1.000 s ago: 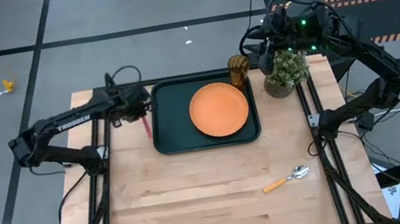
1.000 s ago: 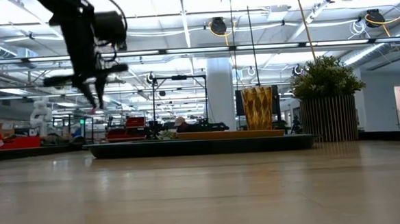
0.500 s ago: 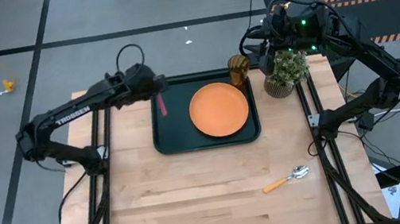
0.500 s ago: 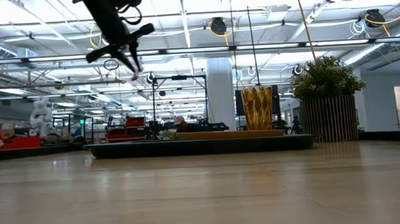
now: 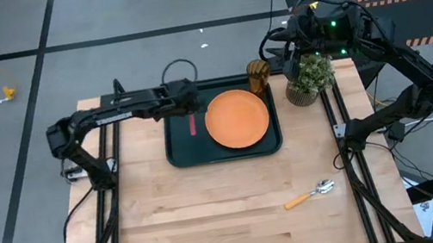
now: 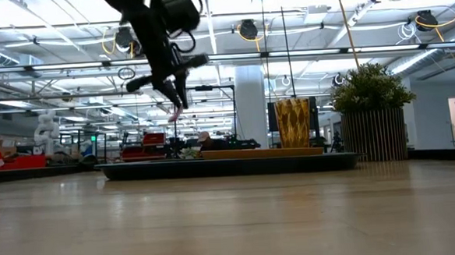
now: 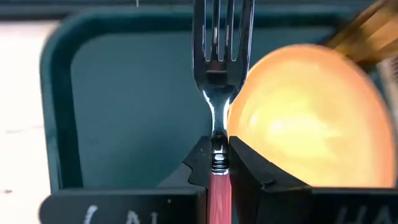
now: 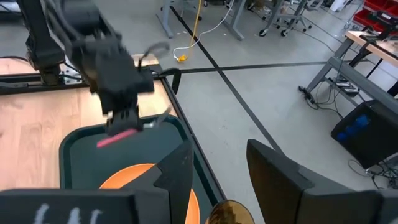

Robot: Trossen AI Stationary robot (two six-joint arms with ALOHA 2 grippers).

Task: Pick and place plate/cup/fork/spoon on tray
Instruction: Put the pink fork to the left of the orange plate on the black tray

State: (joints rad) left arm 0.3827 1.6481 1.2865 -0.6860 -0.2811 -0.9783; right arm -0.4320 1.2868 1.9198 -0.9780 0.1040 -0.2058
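Left gripper (image 5: 191, 118) moved from tray's 9 o'clock rim to above tray (image 5: 182, 149), fingers clamping fork (image 5: 193, 126) at handle. Plate (image 5: 237, 118) at 3 o'clock. Risk: fork dropped onto plate. Right gripper (image 8: 217, 165) open, idle.

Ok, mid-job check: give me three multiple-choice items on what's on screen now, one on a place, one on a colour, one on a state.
1. Where does the spoon lie?
A. on the tray
B. on the bare table, nearer the right arm's side
C. on the plate

2. What colour is the handle of the fork?
A. red-pink
B. green
C. blue

3. What is the left gripper doing?
A. open over the cup
B. shut on the fork, above the tray
C. resting on the table

Answers:
1 B: the high view shows it on wood, clear of the tray.
2 A: the left wrist view shows the handle between the fingers.
3 B: the fork hangs above the tray beside the plate.
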